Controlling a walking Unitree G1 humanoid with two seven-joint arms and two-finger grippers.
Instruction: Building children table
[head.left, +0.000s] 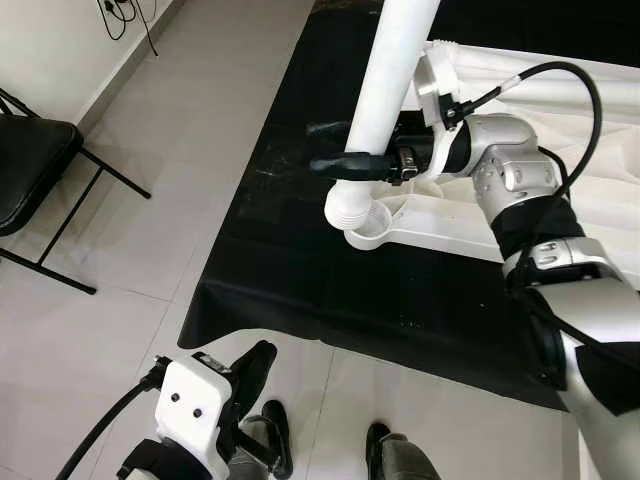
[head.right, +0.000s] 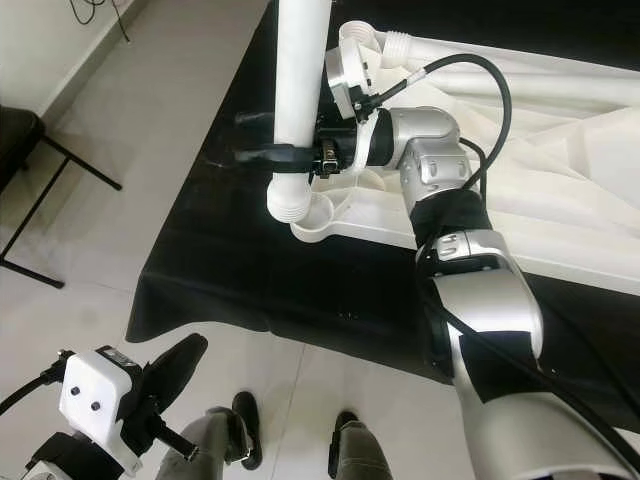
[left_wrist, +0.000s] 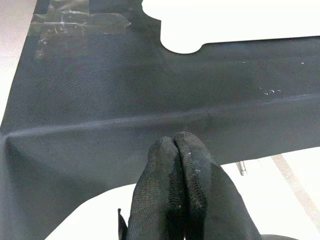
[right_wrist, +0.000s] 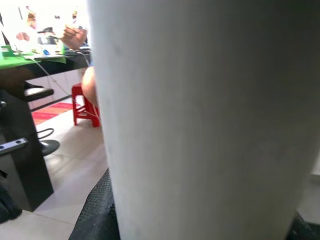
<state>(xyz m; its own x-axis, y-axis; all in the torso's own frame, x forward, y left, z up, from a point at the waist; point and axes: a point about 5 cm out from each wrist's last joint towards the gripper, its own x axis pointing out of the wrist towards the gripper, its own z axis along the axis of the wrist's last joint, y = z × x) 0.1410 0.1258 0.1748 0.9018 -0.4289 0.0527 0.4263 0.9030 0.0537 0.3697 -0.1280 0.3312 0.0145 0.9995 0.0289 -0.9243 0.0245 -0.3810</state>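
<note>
White table leg (head.left: 390, 90) upright, threaded end just above corner socket (head.left: 368, 224) of white tabletop (head.left: 560, 215), at front-left corner of black-clothed bench (head.left: 290, 270). Right gripper (head.left: 335, 148) jaws clamp leg low. You keep leg plumb, centre thread over socket, lower, then twist. Left gripper (left_wrist: 177, 185) jaws pressed together, idle in front of bench's front edge.

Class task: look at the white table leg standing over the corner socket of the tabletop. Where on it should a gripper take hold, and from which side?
Grip the table leg low on its smooth round shaft, just above the ribbed end, coming in sideways from the tabletop side, as the right gripper does. Holding low probably steadies the ribbed end over the corner socket.
</note>
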